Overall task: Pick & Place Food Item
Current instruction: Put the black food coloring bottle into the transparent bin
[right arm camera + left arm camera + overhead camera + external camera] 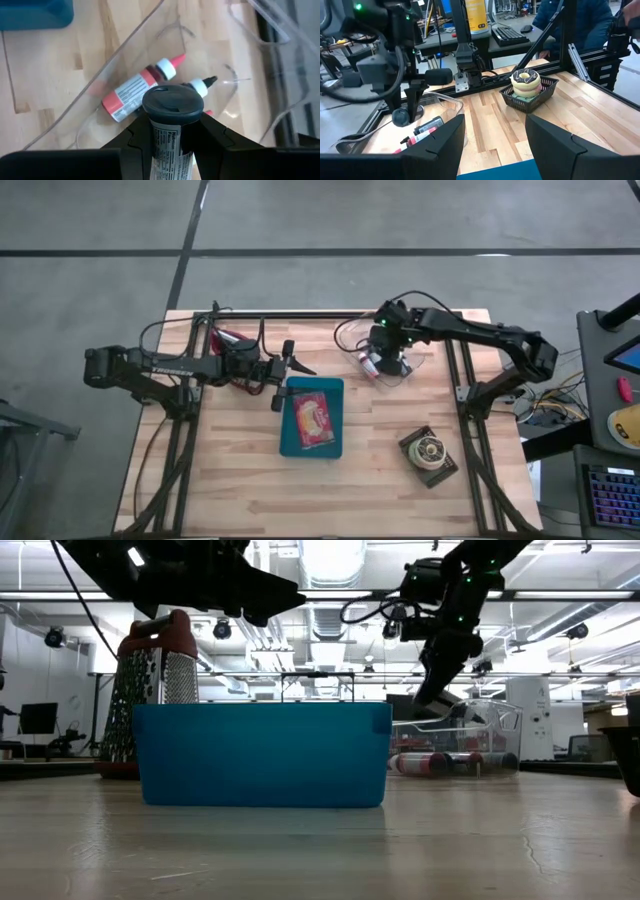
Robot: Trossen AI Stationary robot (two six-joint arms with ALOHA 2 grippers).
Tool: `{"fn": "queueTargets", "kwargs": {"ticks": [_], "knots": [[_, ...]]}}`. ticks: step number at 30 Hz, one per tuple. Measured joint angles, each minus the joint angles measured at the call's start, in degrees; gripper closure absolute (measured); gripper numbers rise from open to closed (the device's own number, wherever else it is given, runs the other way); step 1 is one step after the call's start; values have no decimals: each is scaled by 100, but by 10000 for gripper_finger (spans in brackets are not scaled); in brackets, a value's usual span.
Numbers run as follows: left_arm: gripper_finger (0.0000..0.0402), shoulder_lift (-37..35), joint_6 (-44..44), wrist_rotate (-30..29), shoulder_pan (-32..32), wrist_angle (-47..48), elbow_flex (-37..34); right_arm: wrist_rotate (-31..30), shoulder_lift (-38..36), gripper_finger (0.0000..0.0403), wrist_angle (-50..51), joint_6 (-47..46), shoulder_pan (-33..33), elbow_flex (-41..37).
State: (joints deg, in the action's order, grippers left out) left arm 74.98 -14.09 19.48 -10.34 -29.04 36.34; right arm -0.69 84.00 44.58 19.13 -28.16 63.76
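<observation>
My right gripper [383, 362] is above a clear plastic container [400, 365] at the far middle of the table. It is shut on a small bottle with a dark cap [172, 102] and a printed label. Two more tubes, one red-capped [137, 90] and one black-tipped [200, 85], lie in the container. My left gripper [290, 375] is open and empty, just above the far left corner of a blue bin [312, 418]. A red and yellow food packet [313, 418] lies in the bin. My right gripper pinches the bottle's labelled body [170, 137] between its two fingers, just behind the dark cap. The fingers grip across the bottle, with the cap end pointing sideways toward my left arm. The bottle is lifted clear above the tubes.
A black basket with donuts [428, 452] stands at the near right and also shows in the left wrist view [527, 90]. A grater with a red handle [152, 690] stands at the far left, behind the bin. A person [570, 20] sits beyond the table.
</observation>
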Motion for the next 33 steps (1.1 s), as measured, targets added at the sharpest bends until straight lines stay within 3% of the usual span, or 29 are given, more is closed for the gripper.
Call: {"fn": "queueTargets", "kwargs": {"ticks": [22,33], "knots": [[190,0,44,-17,-1,46,2,380,1609,307,461,316,-68,789],[190,0,44,-17,-1,90,2,603,1926,307,469,394,-149,943]]}}
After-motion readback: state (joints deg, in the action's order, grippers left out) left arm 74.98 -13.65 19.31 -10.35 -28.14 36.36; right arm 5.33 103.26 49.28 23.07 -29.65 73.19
